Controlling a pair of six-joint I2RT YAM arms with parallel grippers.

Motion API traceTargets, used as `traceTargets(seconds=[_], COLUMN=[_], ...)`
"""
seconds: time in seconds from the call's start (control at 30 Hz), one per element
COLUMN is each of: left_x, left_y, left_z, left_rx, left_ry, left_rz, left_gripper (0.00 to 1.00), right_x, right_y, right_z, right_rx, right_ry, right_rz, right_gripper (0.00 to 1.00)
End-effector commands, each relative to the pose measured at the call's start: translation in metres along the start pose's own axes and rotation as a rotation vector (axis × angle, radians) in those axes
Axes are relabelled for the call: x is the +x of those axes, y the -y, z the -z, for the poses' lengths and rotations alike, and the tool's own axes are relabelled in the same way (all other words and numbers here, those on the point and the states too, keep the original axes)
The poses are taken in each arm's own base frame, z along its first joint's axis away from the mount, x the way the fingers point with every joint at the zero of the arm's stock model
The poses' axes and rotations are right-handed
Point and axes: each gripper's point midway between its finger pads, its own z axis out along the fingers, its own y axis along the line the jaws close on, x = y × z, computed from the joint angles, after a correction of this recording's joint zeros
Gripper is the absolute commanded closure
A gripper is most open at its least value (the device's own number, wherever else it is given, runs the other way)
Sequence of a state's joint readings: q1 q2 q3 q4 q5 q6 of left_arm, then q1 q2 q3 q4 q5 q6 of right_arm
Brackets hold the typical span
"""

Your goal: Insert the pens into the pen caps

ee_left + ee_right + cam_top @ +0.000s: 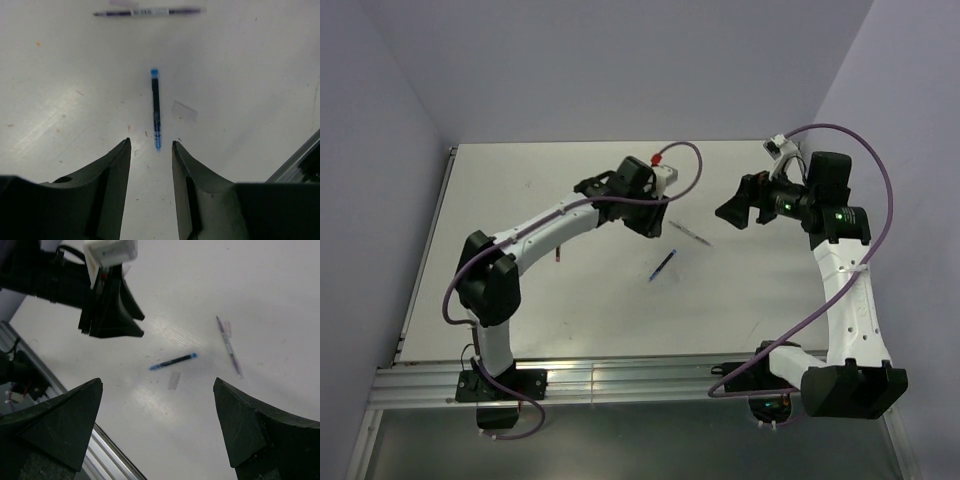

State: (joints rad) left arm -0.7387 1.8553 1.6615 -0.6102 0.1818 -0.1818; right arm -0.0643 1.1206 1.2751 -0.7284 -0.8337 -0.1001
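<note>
A blue pen (663,265) lies on the white table (520,200). It also shows in the left wrist view (156,109) and the right wrist view (172,361). A pale clear-grey pen (688,233) lies just beyond it, also seen from the left wrist (147,12) and the right wrist (229,346). A faint clear patch (184,111) lies flat beside the blue pen, also in the right wrist view (174,380). My left gripper (150,145) is open and empty, hovering just short of the blue pen's tip. My right gripper (158,382) is wide open and empty, high above the pens. The red pen is not clearly visible.
A thin reddish sliver (558,257) shows beside the left forearm; I cannot tell what it is. The metal rail (620,380) runs along the table's near edge. The left gripper (112,315) appears in the right wrist view, left of the pens.
</note>
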Motion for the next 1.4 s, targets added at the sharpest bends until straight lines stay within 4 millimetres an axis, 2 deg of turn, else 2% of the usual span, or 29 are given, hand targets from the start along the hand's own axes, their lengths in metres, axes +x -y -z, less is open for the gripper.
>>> traceTargets(seconds=[0.0,0.07,0.1,0.2,0.3,0.5,0.67,0.9,1.0,1.1,1.23,1.37], left_x=[0.021,0.028,0.037,0.047,0.06,0.078,0.086,0.107,0.119,0.126,0.129,0.137], left_y=[0.015,0.03,0.03,0.039,0.034,0.024,0.018,0.008,0.004,-0.008,-0.02,-0.027], left_z=[-0.016,-0.026,-0.035,-0.052,-0.068,-0.084,-0.091,-0.104,-0.108,-0.109,-0.107,-0.1], left_rx=[-0.062,-0.06,-0.072,-0.053,-0.071,-0.1,-0.119,-0.142,-0.148,-0.207,-0.259,-0.272], left_ry=[-0.049,-0.067,-0.096,-0.155,-0.203,-0.263,-0.282,-0.312,-0.342,-0.35,-0.344,-0.363], left_rz=[0.01,-0.009,-0.011,-0.025,-0.037,-0.049,-0.062,-0.07,-0.074,-0.087,-0.114,-0.147], left_gripper=[0.57,0.57,0.57,0.58,0.59,0.62,0.65,0.69,0.74,0.8,0.82,0.94], right_x=[0.021,0.027,0.027,0.028,0.028,0.03,0.031,0.032,0.033,0.032,0.03,0.025], right_y=[0.018,0.028,0.03,0.034,0.035,0.038,0.039,0.042,0.043,0.044,0.046,0.046], right_z=[0.016,0.022,0.024,0.027,0.027,0.027,0.027,0.027,0.028,0.029,0.03,0.031], right_rx=[0.08,0.108,0.112,0.124,0.122,0.114,0.112,0.115,0.117,0.124,0.137,0.145], right_ry=[-0.05,-0.058,-0.055,-0.057,-0.061,-0.069,-0.069,-0.071,-0.071,-0.071,-0.069,-0.063], right_rz=[0.015,-0.01,-0.012,-0.023,-0.022,-0.034,-0.035,-0.042,-0.04,-0.04,-0.034,-0.023], right_gripper=[0.0,0.0,0.0,0.0,0.0,0.0,0.0,0.0,0.0,0.0,0.0,0.0])
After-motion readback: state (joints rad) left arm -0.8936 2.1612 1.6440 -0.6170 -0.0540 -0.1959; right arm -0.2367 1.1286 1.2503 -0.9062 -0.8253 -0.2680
